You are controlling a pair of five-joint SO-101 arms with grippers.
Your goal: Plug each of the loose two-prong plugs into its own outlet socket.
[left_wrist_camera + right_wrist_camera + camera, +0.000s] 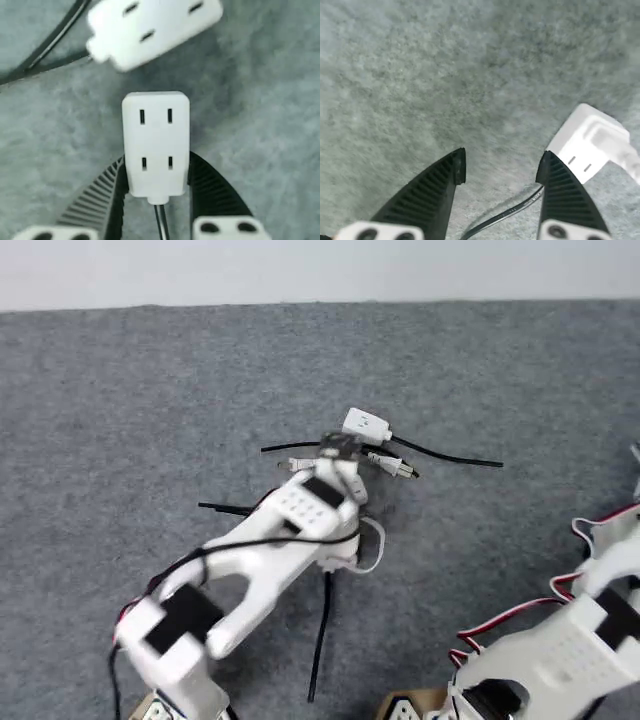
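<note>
A white outlet socket (156,145) with two pairs of slots lies on the grey carpet, and my left gripper (156,192) is shut on its cord end, one black finger (212,187) on each side. Just beyond it lies a second white outlet socket (150,27) (365,425) with a black cord. In the high view my left gripper (338,455) sits right beside that socket, and a loose two-prong plug (395,468) lies just to its right. My right gripper (502,172) hangs open over bare carpet, with another white socket block (585,142) beside one finger.
Black cords (450,457) run outward from the sockets across the carpet (150,420), one (320,640) trailing toward the front edge. A thin black cord (505,212) lies between the right gripper's fingers. The right arm (560,650) stands at the front right corner.
</note>
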